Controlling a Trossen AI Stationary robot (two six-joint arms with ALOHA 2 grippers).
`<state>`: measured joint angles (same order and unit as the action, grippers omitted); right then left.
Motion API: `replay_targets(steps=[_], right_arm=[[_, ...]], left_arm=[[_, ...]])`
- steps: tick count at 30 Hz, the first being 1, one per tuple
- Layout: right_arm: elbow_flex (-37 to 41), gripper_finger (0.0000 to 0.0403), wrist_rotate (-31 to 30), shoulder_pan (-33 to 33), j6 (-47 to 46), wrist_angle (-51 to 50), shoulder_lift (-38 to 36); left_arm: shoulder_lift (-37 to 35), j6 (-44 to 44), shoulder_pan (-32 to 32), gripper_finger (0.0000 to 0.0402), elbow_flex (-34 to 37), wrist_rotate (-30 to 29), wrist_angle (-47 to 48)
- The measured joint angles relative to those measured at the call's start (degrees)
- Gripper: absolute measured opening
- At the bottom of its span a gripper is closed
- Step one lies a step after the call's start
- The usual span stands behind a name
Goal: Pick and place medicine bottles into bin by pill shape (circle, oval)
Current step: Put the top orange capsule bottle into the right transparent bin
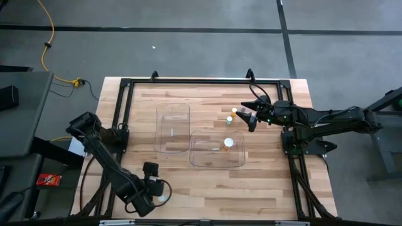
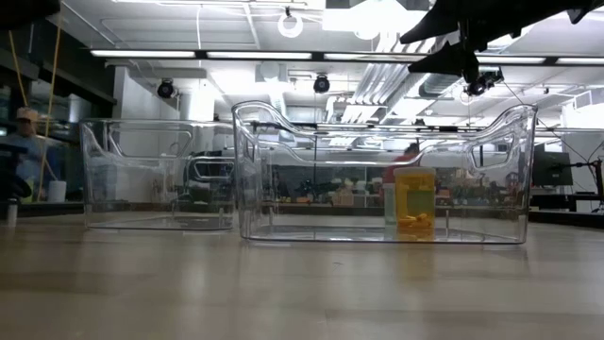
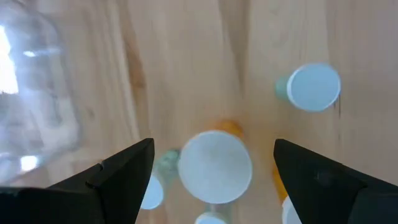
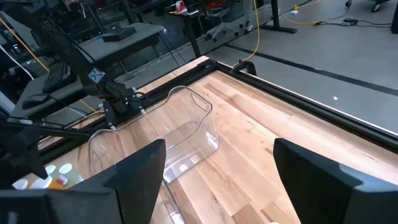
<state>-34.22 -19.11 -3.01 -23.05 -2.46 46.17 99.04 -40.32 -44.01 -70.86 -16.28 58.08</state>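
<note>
Both grippers (image 3: 211, 180) (image 4: 217, 180) spread, empty; round white-capped bottles (image 3: 215, 167), clear plastic bins (image 1: 173, 127)

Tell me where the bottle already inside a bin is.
In the high view, the white-capped bottle stands inside the nearer clear bin, toward its right end, just below the right claw.

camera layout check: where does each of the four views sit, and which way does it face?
High: above the table, looking straight down; both arms show.
Low: at tabletop height, level through the clear bins; a dark arm shows at the top.
Left wrist: faces down on the medicine bottles; the open left gripper frames them.
Right wrist: faces across the table toward the left arm; the open right gripper is in the foreground.
Shared: high and low both show the amber bottle in a bin.
</note>
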Motion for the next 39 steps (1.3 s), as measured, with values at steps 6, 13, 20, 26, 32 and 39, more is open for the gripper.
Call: replay_targets(steps=[6, 13, 20, 26, 32, 39], right_arm=[[0.0, 0.0291, 0.0, 0.0, 0.0, -0.34, 0.0], [0.0, 0.0291, -0.02, 0.0, 0.0, -0.44, 0.0], [0.0, 0.0291, -0.02, 0.0, 0.0, -1.2, 0.0], [0.0, 0.0291, -0.02, 0.0, -0.02, -1.22, 0.0], [0.0, 0.0291, -0.02, -0.02, -0.02, -1.22, 0.0], [0.0, 0.0291, -0.46, -0.02, -0.02, -1.2, 0.0]], left_arm=[[0.04, 1.43, 0.55, 0.0321, 1.83, 4.03, -2.63], [0.04, 1.53, 0.93, 0.0321, 1.83, 4.25, -2.42], [0.04, 0.65, 1.71, 0.0321, 5.08, 8.72, -2.62], [0.07, 0.5, 2.03, 0.0321, 5.59, 5.25, -3.42], [0.07, 2.38, 2.18, 0.0318, 5.58, 4.95, -4.5], [0.07, 2.43, 2.41, 0.0263, 5.57, 5.1, -4.47]])
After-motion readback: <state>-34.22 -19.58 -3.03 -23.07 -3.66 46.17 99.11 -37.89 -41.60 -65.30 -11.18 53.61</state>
